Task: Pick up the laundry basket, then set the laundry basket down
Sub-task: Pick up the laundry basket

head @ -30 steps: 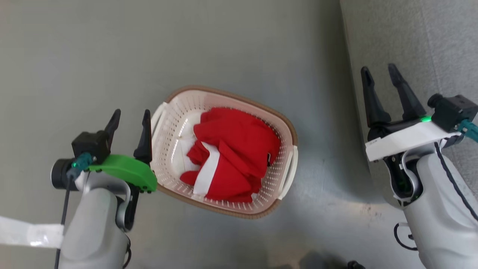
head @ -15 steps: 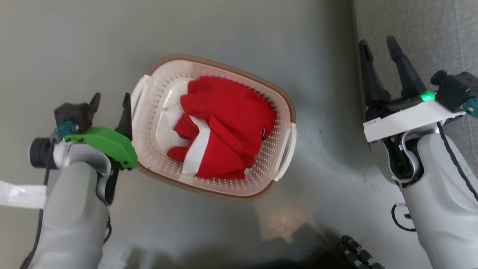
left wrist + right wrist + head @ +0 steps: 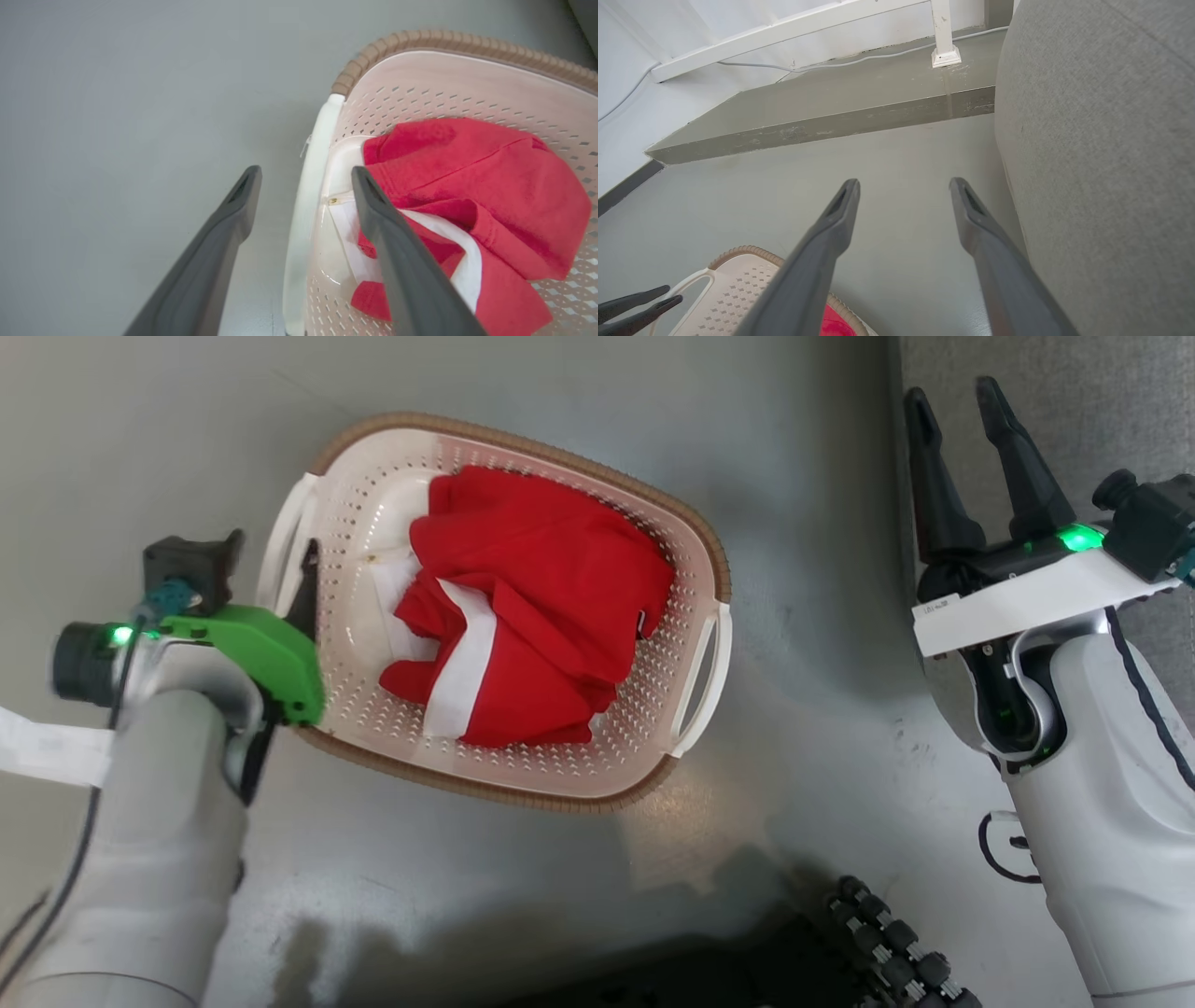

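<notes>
Left hand [image 3: 306, 171] straddles handle [image 3: 303, 224] of diagonally lying laundry basket [image 3: 653, 672].

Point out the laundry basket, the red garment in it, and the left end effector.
laundry basket [image 3: 646, 691], head view, bare perforated inner wall.
red garment [image 3: 551, 579], head view, the cloth's middle.
left end effector [image 3: 306, 171], left wrist view, midway between its fingertips.

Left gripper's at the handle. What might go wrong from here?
The open left gripper straddles the white loop handle of the cream perforated plastic laundry basket; its inner finger could pinch the red and white clothing. The open right gripper is by the grey fabric sofa, away from the other handle; a one-sided lift may tilt it.
</notes>
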Motion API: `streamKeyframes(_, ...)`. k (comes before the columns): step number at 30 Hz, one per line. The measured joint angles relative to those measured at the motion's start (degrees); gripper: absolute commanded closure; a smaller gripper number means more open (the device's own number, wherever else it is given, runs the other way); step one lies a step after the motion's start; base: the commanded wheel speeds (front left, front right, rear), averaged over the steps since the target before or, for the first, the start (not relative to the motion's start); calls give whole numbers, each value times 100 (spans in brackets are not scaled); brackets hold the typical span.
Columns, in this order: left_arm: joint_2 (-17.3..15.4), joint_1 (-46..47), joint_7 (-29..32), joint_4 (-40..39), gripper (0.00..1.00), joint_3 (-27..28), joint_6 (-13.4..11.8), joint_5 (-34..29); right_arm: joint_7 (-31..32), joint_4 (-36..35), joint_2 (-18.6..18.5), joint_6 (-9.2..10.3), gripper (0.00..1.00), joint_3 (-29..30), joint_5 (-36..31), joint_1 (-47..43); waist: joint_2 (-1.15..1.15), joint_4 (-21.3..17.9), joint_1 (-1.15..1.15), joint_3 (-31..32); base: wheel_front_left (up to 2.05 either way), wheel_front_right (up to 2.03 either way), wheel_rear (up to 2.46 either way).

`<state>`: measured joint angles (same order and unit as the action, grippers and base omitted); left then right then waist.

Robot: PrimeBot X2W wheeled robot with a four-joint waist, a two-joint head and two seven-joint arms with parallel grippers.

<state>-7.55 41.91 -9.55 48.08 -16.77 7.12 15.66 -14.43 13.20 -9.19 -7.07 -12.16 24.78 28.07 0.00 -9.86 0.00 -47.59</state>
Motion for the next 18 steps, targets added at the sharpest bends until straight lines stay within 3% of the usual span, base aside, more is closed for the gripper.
streamKeyframes(5, -241, 177, 101, 271, 0, -171, 0, -162, -1, 0, 11, 0, 0, -33, 9, 48, 0, -52, 0, -145, 0, 0, 0)
streamKeyframes(18, -179, 498, 202, 676, 0, -652, 19, 64, -1, 9, 20, -5, 0, -58, 51, 117, 0, -168, -1, -367, 0, 0, 0)
